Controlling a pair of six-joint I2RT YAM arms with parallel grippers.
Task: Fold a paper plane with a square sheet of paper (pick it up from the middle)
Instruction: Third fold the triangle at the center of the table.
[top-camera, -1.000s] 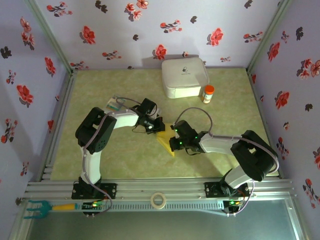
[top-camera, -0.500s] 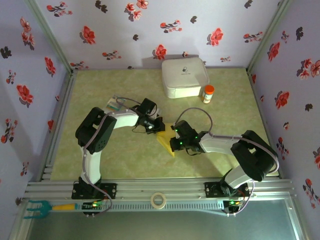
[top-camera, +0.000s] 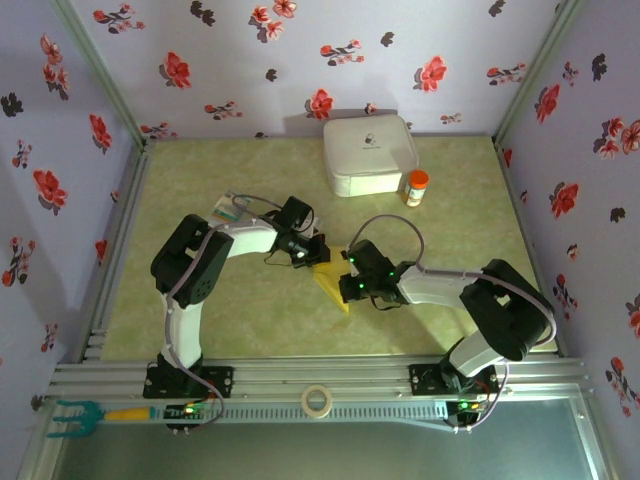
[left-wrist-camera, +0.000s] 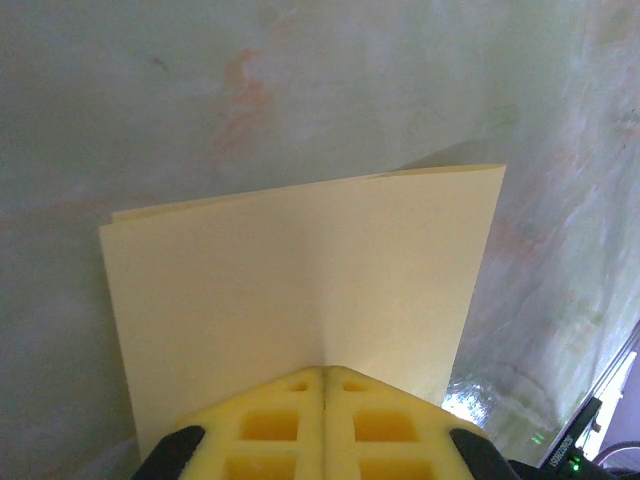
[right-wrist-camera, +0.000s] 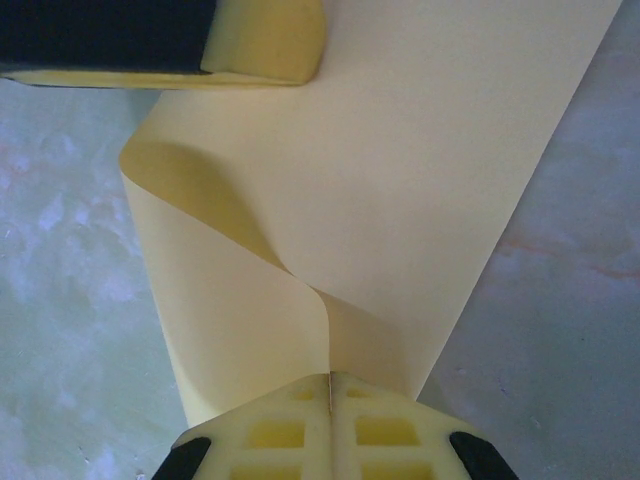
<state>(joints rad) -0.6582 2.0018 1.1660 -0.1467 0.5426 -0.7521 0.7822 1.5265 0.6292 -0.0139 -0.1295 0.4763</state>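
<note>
The yellow square sheet of paper (top-camera: 334, 285) hangs between both grippers just above the table's middle and looks like a pointed wedge from above. In the left wrist view the paper (left-wrist-camera: 300, 270) is folded double, its two layers showing along the far edge. My left gripper (left-wrist-camera: 323, 372) is shut on its near edge at a crease. In the right wrist view the paper (right-wrist-camera: 420, 170) curls and twists into my right gripper (right-wrist-camera: 330, 378), which is shut on it. A left gripper fingertip (right-wrist-camera: 265, 40) pinches the far end. From above, the left gripper (top-camera: 318, 256) and right gripper (top-camera: 348, 284) sit close together.
A white rounded box (top-camera: 368, 155) and an orange-capped bottle (top-camera: 416, 187) stand at the back right. A teal-and-white card (top-camera: 231, 209) lies behind the left arm. A tape roll (top-camera: 317, 401) and a teal fork tool (top-camera: 73, 418) rest on the front rail.
</note>
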